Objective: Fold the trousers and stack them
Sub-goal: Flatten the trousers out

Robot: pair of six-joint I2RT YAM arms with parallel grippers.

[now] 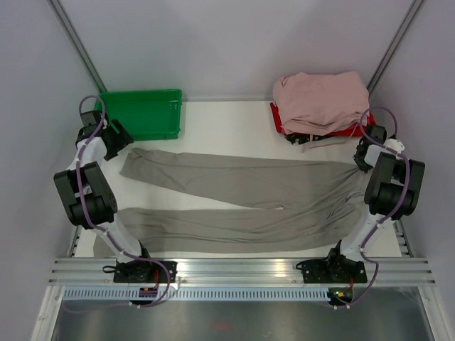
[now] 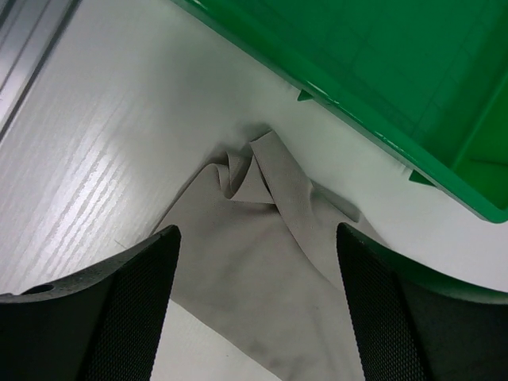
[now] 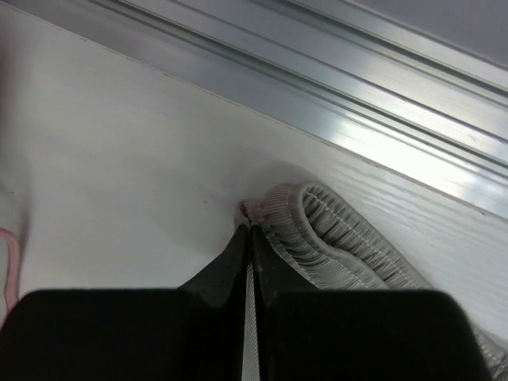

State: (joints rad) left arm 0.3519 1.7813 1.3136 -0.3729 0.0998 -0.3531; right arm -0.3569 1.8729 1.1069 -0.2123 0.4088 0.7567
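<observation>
White desk (image 1: 213,135): trousers (image 1: 234,192) lie flat across it, legs spread in a V pointing left, waist at the right edge. Left arm (image 1: 85,192) is folded at the elbow, wrist out over the far leg's end. Right arm (image 1: 387,188) is bent down over the waist. Green bin (image 1: 142,114) far left, pink garments (image 1: 320,99) piled on a red tray (image 1: 276,119) far right. Left fingers (image 2: 119,317) wide apart, hovering short of the crumpled cuff (image 2: 262,171) just beside the bin. Right fingers (image 3: 230,262) pinched together on the elastic waistband (image 3: 333,226) edge.
</observation>
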